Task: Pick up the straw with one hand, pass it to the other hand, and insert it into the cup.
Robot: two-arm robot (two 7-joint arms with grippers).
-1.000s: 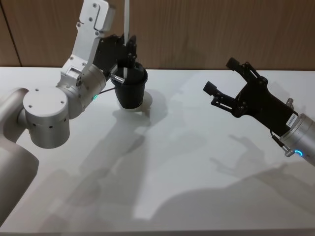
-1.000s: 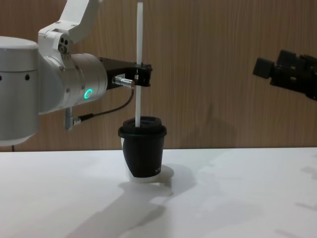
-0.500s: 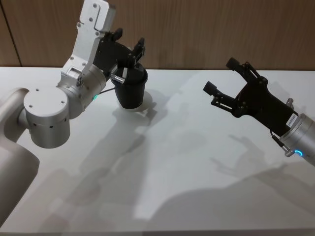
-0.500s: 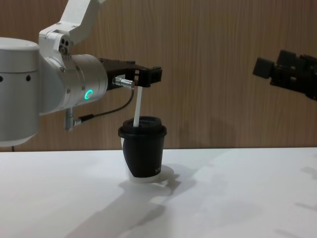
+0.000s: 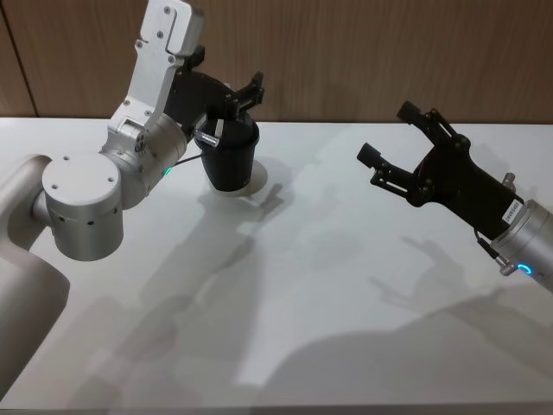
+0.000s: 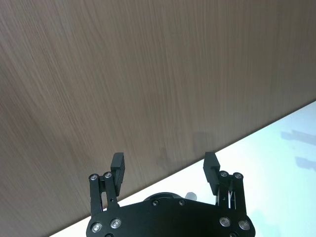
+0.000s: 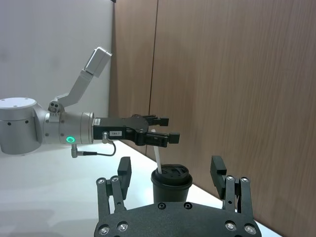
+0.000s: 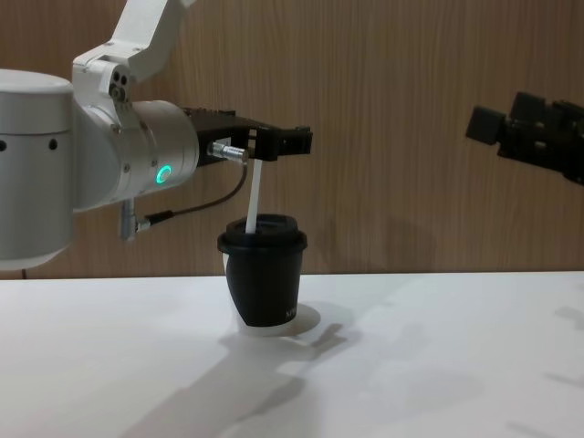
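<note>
The black lidded cup (image 5: 232, 160) (image 8: 263, 283) (image 7: 171, 185) stands upright at the back left of the white table. The white straw (image 8: 255, 196) (image 7: 158, 157) sticks up out of its lid and leans a little, its top reaching the level of my left gripper's fingers. My left gripper (image 5: 226, 71) (image 8: 283, 141) (image 6: 164, 160), with the silver wrist and green ring, hovers just above the cup. It is open, with the fingers apart from the straw. My right gripper (image 5: 387, 131) (image 8: 502, 114) (image 7: 170, 165) hangs open and empty in the air far to the right, facing the cup.
A wood-panelled wall (image 8: 411, 137) rises right behind the cup. The white table (image 5: 302, 259) stretches bare between the two arms and toward its front edge.
A second ago my left gripper was shut on the straw, held tall above the lid. It opened, the straw slid down into the cup, and the fingers have spread wider. The right arm stayed still.
</note>
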